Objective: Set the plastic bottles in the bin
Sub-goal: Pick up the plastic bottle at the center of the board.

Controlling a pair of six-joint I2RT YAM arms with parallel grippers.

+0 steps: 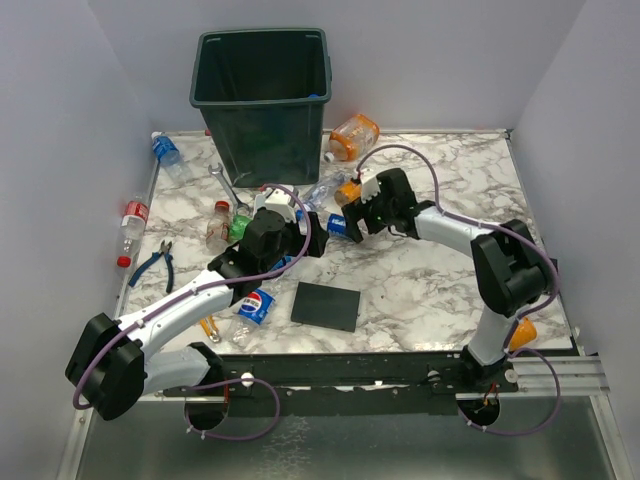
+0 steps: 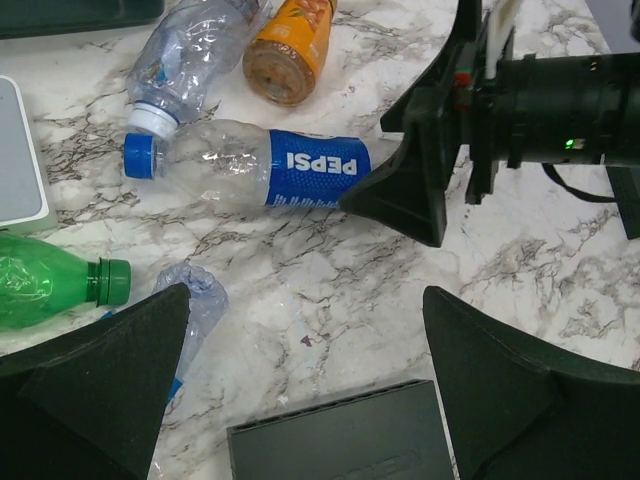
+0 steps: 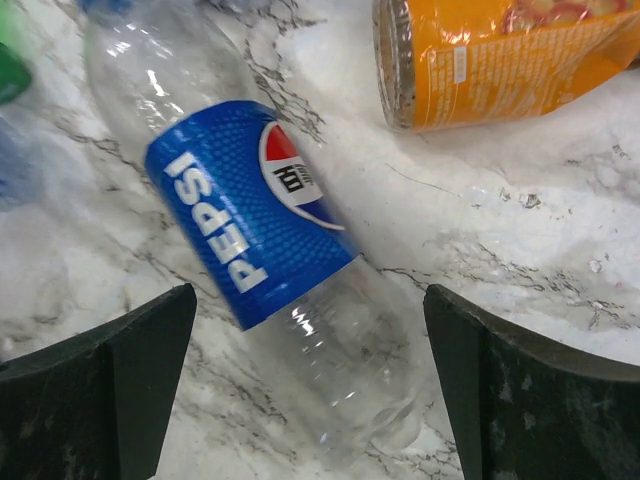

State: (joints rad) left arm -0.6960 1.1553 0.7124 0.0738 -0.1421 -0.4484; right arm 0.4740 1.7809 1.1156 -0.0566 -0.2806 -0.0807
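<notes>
Right pincer point(image 3: 308, 300) (jaws wide) above empty Pepsi bottle point(image 3: 250, 225).

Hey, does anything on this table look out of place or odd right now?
Two metal tools lie among the scattered bottles: a wrench just left of the bin and blue-handled pliers near the left edge of the table. A flat black plate also lies near the front edge. Nothing looks spilled.
</notes>
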